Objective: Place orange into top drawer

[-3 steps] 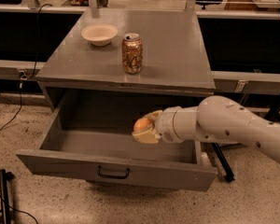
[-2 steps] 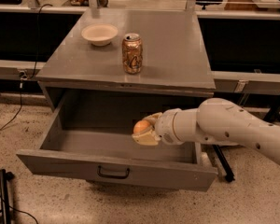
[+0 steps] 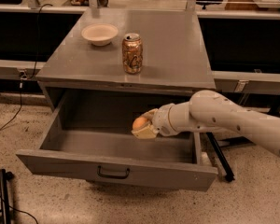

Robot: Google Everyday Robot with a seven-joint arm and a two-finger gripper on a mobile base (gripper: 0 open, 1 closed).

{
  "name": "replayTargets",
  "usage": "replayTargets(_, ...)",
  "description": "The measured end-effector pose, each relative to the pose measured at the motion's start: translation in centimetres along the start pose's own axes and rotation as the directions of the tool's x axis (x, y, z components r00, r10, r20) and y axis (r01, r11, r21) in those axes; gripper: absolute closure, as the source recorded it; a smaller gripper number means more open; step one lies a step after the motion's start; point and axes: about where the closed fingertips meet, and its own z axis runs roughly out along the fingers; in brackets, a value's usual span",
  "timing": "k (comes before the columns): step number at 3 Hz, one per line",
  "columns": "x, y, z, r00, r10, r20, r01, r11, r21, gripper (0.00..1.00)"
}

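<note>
The top drawer (image 3: pixel 60 164) stands pulled open at the left, and above its right half hangs the orange (image 3: pixel 139 122), small, round and matte-skinned (probably light, firm and quick to roll, best held across its widest part). Just right, the gripper (image 3: pixel 143 126) pinches it between 2 fingers.
</note>
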Motion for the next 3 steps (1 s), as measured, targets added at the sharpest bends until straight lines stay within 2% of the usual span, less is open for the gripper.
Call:
replayTargets(1,1.6,-2.7,2.0,1.000,-0.010,0.012,0.010,0.9999,-0.012,1.00)
replayTargets(3,4.6,-3.8,3.6,0.997,-0.072,0.020,0.073,0.9969,-0.030,1.00)
